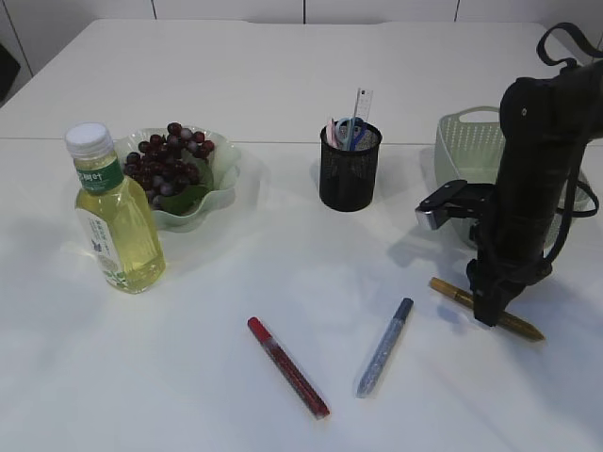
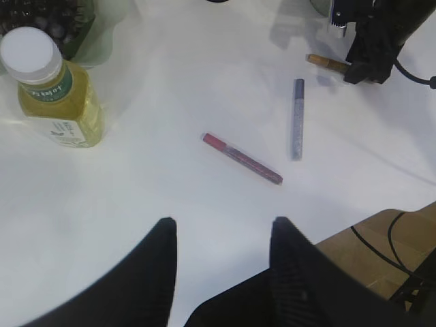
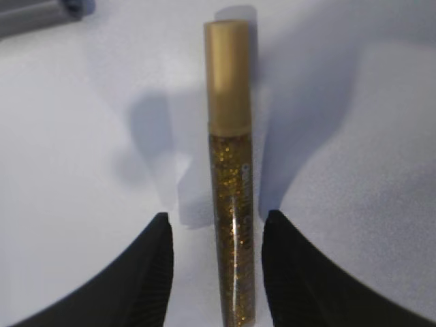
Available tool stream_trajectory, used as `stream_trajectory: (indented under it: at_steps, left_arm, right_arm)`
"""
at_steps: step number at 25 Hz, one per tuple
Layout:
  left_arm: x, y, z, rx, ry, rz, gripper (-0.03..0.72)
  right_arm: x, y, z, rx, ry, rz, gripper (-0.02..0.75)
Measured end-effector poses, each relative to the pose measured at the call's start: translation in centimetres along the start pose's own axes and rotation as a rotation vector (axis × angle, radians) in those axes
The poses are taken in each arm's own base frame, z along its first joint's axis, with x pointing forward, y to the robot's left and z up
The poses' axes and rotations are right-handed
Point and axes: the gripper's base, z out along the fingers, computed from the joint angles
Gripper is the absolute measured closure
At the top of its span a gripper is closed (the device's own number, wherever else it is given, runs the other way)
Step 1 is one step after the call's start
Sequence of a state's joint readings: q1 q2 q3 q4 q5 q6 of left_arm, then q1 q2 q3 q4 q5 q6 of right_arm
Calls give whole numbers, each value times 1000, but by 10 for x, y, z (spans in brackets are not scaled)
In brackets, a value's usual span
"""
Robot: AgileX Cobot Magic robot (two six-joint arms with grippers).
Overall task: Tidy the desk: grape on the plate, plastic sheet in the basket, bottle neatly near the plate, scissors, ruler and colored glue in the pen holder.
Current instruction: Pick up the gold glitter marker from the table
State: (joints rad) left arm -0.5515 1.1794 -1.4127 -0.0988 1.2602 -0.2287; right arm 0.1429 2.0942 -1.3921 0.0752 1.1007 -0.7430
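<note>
The right pincer [image 1: 494, 315] points down near the right edge of the surface [image 1: 283, 85], its fingers [image 3: 153, 272] spread to either side of the gold glue [image 3: 231, 204]. In the right wrist view the tube runs between them with a gap on each side; whether they touch it cannot be told. The gold glue lies flat, its cap toward the far side.

The left pincer [image 2: 221, 231] hangs above the near edge, spread and holding nothing, with bare surface under it.

Toward the near edge, about midway across, lie the red glue [image 1: 287, 366] and the blue glue [image 1: 384, 347], apart from each other, the blue one to the right and nearer the gold one.

The bottle [image 1: 113, 212] stands upright by the left edge, white cap on, just in front of the plate [image 1: 221, 184]. The grapes [image 1: 168, 158] sit on the plate.

The pen holder [image 1: 349, 168], a black mesh cup, stands near the middle of the surface, toward the far side. The scissors [image 1: 350, 130] and the ruler [image 1: 363, 102] stick up out of it.

The basket [image 1: 462, 141] stands at the right, behind the right arm [image 1: 532, 169], which hides part of it; what it holds cannot be seen.
</note>
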Motion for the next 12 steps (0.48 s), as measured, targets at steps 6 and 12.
stream_trajectory:
  at_steps: [6,12]
  left_arm:
    - [0,0,0,0,0,0,357]
    - [0,0,0,0,0,0,357]
  right_arm:
    - [0,-1,1,7,0,10,384]
    - [-1,-2,6,7,9,23,383]
